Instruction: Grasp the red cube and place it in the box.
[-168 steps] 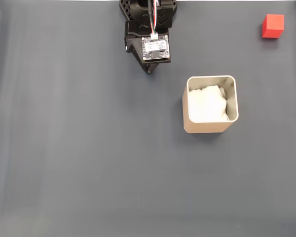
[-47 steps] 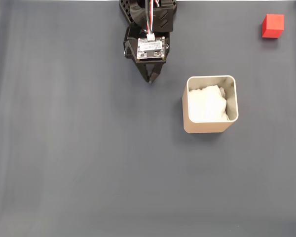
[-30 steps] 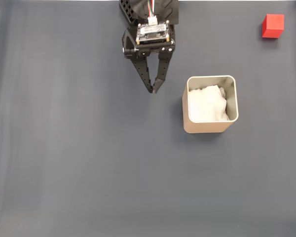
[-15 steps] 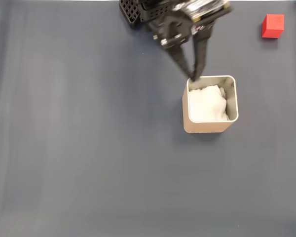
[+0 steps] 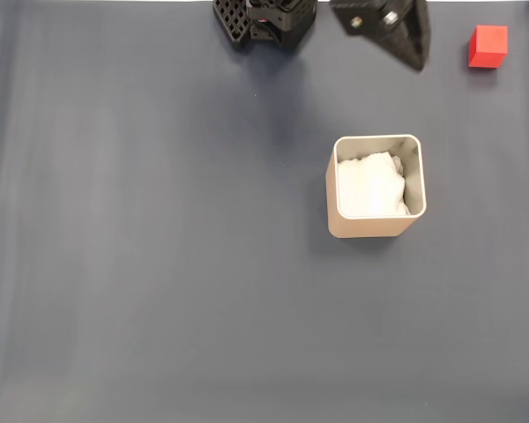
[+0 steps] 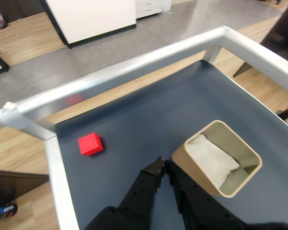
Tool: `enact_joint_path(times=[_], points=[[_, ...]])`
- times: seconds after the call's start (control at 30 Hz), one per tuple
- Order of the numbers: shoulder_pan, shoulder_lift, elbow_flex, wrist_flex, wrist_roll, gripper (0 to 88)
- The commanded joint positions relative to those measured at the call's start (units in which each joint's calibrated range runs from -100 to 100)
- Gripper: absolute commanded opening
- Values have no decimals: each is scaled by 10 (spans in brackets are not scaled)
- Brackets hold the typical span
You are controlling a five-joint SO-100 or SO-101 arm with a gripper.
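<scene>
One matte red cube [image 5: 488,47] sits on the dark grey mat [image 5: 159,264] near the top right corner in the fixed view, well apart from the one beige box [image 5: 376,227]. The box is square with rounded corners, thin walls and white padding [image 6: 212,157] inside. Gripper [image 6: 162,164] jaws look closed and empty; the fixed view blurs them.

Bright red cube [image 6: 90,144]. Beige box [image 5: 375,226] with white soft stuff [image 5: 368,186] inside. Dark grey-blue table [image 5: 159,264]. Black gripper [image 6: 162,164]. Shiny silver rail [image 6: 134,64] around the table.
</scene>
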Motion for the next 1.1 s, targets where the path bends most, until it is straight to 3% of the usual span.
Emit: enact_joint_path(times=[0.0,0.33,0.63,1.07], points=[[-48,21,-48,20,-3,28],[-141,102,-120,97,-24,29],[-207,165,-132,123,-37,82],[-239,248,-177,142,-39,145]])
